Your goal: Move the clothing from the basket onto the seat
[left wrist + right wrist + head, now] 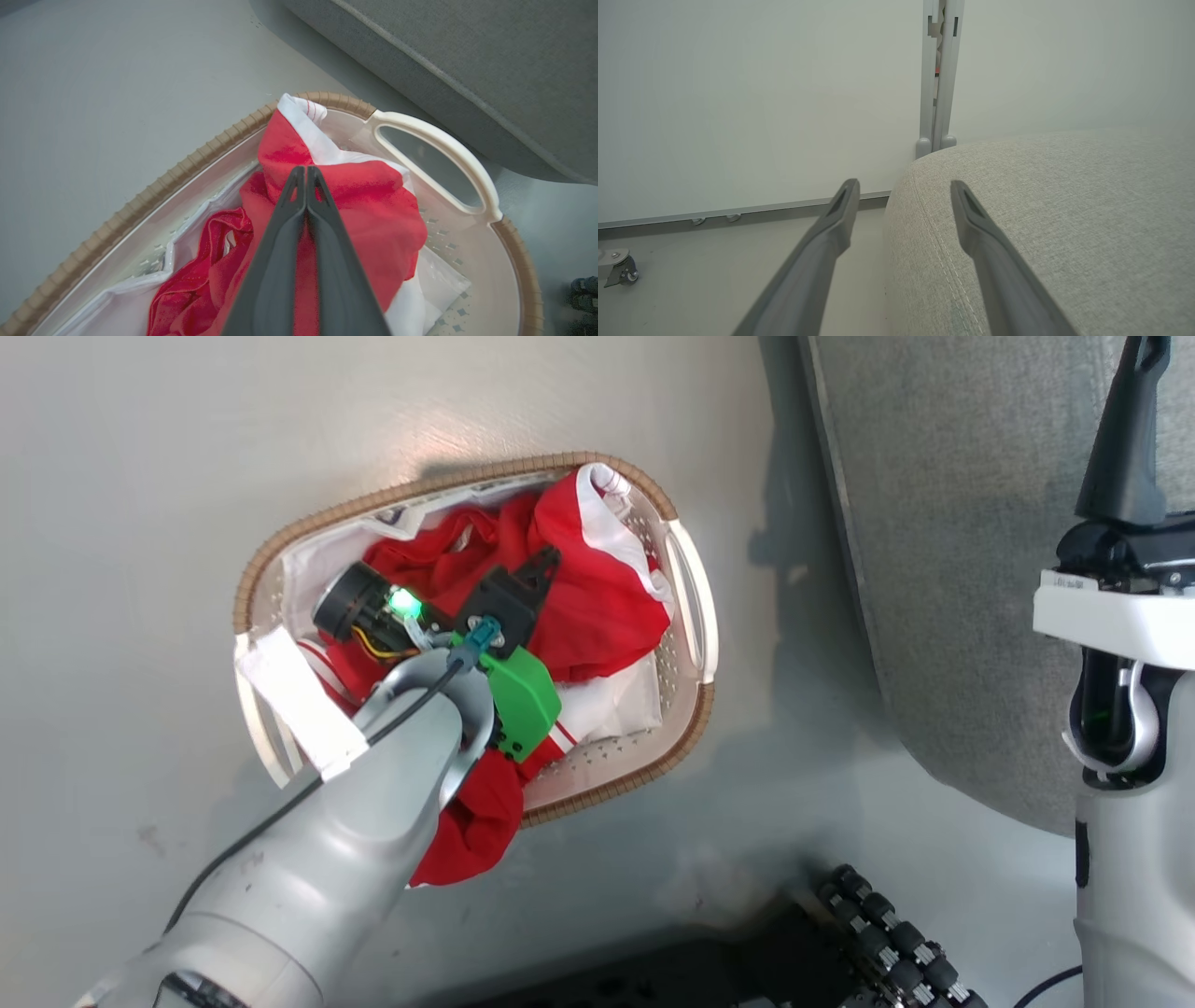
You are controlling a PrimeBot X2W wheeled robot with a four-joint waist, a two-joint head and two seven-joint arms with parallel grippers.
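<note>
The left fingers (285,233), nearer, are clenched on a fold of clothing (373,210) in the basket (224,140), the seat (467,60) lies beyond their tips to the right, and the right fingers (840,214) are released, empty.

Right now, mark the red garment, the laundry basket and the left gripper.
red garment (373,205): left wrist view, middle of the big red fold.
laundry basket (448,145): left wrist view, white side handle.
left gripper (306,170): left wrist view, where its shut tips meet on the garment.
</note>
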